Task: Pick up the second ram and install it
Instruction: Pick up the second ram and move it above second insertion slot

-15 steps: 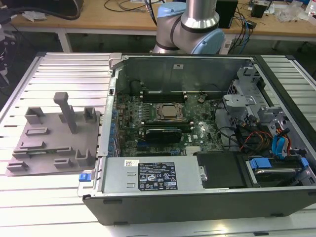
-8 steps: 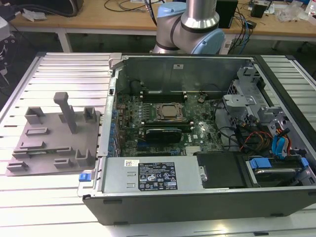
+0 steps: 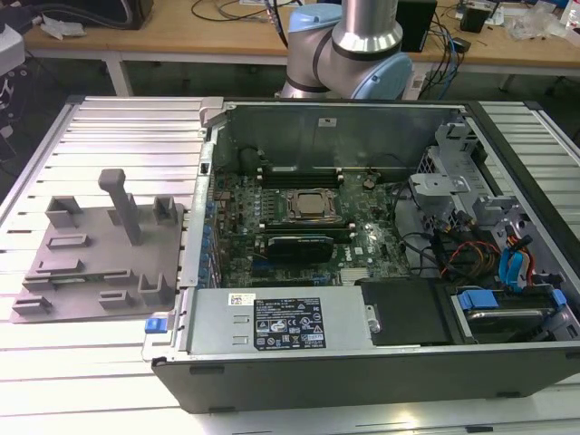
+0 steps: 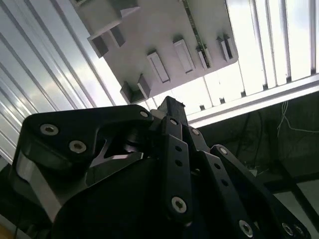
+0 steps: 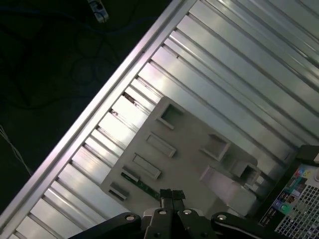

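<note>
The black robot hand [image 5: 172,194] is hovering over the grey slotted plastic tray [image 5: 189,164], fingers [image 5: 165,195] pressed together, gripping nothing. The thin green ram stick [image 5: 141,185] is sitting in an edge slot there, probably keeping it lined up for grabbing.

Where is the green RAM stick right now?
In the first wrist view, the ram lies on the grey tray near one edge, just beside the end effector.
</note>
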Tool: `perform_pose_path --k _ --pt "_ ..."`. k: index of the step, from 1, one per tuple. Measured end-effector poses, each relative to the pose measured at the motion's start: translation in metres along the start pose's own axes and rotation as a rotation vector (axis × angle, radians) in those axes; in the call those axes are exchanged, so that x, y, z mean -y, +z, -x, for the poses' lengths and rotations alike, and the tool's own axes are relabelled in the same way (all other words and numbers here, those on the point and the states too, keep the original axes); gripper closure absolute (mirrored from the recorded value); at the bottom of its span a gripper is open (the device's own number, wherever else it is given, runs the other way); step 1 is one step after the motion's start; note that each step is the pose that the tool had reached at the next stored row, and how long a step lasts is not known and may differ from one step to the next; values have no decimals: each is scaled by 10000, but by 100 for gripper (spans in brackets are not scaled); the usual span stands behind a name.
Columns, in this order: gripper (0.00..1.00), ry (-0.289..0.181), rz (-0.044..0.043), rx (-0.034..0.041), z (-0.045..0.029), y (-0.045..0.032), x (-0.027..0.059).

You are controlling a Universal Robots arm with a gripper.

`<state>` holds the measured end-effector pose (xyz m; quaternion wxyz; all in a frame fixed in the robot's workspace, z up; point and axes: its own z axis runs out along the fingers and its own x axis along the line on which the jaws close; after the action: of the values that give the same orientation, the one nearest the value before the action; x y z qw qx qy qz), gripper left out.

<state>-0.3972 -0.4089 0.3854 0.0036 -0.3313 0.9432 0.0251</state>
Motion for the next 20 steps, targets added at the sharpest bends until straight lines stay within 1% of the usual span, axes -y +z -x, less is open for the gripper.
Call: perform_pose_path --k 6,18,20 --pt "92 -630 15 -29 0 0 0" --pt "92 -2474 58 -111 0 0 0" --pt "92 -2688 63 -121 0 0 0"
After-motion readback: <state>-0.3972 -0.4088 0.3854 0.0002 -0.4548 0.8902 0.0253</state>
